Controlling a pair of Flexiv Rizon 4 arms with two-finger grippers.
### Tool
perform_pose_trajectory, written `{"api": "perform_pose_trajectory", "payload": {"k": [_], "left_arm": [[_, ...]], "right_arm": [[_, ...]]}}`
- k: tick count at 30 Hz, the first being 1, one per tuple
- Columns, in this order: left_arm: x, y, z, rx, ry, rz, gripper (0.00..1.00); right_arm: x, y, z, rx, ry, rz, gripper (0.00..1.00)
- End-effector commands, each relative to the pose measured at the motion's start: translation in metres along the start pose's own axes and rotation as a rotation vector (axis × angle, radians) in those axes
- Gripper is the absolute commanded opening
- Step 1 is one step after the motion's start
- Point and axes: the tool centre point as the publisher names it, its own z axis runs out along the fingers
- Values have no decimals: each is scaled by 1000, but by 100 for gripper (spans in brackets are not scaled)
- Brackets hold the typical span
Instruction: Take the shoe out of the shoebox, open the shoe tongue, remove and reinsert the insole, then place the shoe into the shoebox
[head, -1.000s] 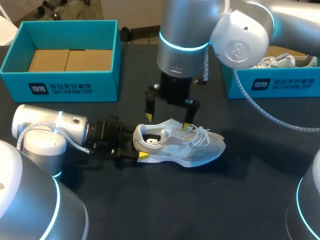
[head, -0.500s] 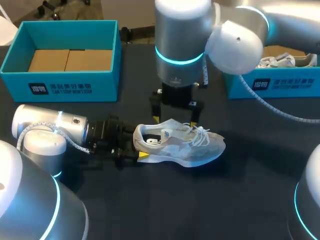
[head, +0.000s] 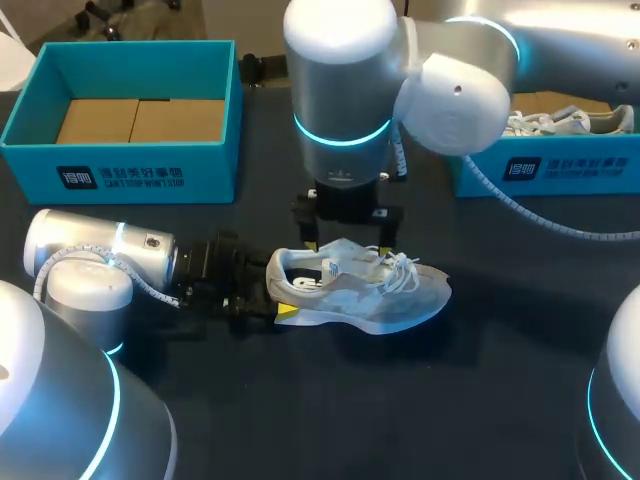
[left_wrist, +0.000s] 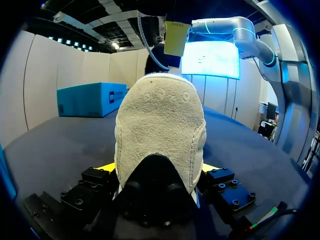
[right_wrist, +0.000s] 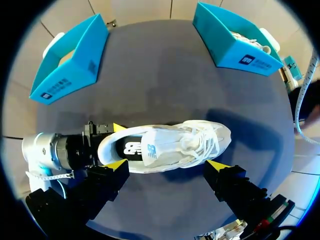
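Observation:
A pale grey-white sneaker (head: 365, 292) lies on the dark table, its toe pointing right. My left gripper (head: 274, 298) comes in low from the left and is shut on its heel. In the left wrist view the suede heel (left_wrist: 160, 125) fills the space between the yellow tips of the left gripper (left_wrist: 157, 169). My right gripper (head: 347, 238) hangs open just above the shoe's mouth and laces. The right wrist view looks straight down on the sneaker (right_wrist: 165, 145), with the right gripper (right_wrist: 166, 165) spread wide and touching nothing.
A blue shoebox (head: 140, 172) with a cardboard insert stands at the back left and also shows in the right wrist view (right_wrist: 67, 62). A second blue box (head: 560, 168) at the back right holds another shoe (head: 548, 122). My right arm's thick wrist towers over the table's middle.
My right arm has swung leftward and its open gripper has come down closer over the shoe. The left arm and the sneaker have stayed put.

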Motion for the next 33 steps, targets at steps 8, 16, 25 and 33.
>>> {"api": "perform_pose_trajectory", "payload": {"k": [8, 16, 25, 33], "left_arm": [[2, 1, 0, -1, -2, 0, 0], [2, 1, 0, -1, -2, 0, 0], [2, 1, 0, -1, -2, 0, 0], [2, 1, 0, -1, -2, 0, 0]], "right_arm": [[14, -9, 12, -34, -2, 152, 100], [23, -11, 33, -35, -42, 128, 100], [33, -7, 47, -35, -104, 110, 100], [25, -5, 60, -30, -170, 108, 100]]}}
